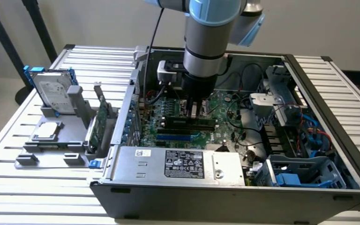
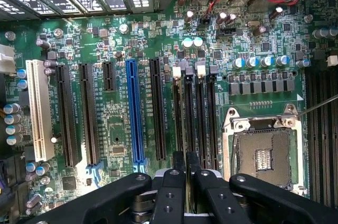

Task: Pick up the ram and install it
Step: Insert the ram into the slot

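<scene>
My gripper (image 1: pixel 196 111) reaches down into the open computer case (image 1: pixel 330 117), right over the motherboard's memory slots (image 2: pixel 200 113). Its two black fingers (image 2: pixel 178 167) stand almost together, shut on the ram (image 1: pixel 180 123), a long dark stick standing on edge and running lengthwise along the slots. In the wrist view the ram (image 2: pixel 188 123) shows edge-on, leading away from between the fingertips in line with one black slot, between slots with white end clips. Whether it sits in the slot I cannot tell.
The CPU socket (image 2: pixel 261 152) lies just beside the memory slots; a blue slot (image 2: pixel 134 113) and black expansion slots lie on the other side. The power supply (image 1: pixel 180 164) fills the case's front. On the exterior view's left, a grey stand holds a green card (image 1: pixel 101 119) and a hard drive (image 1: pixel 54 91).
</scene>
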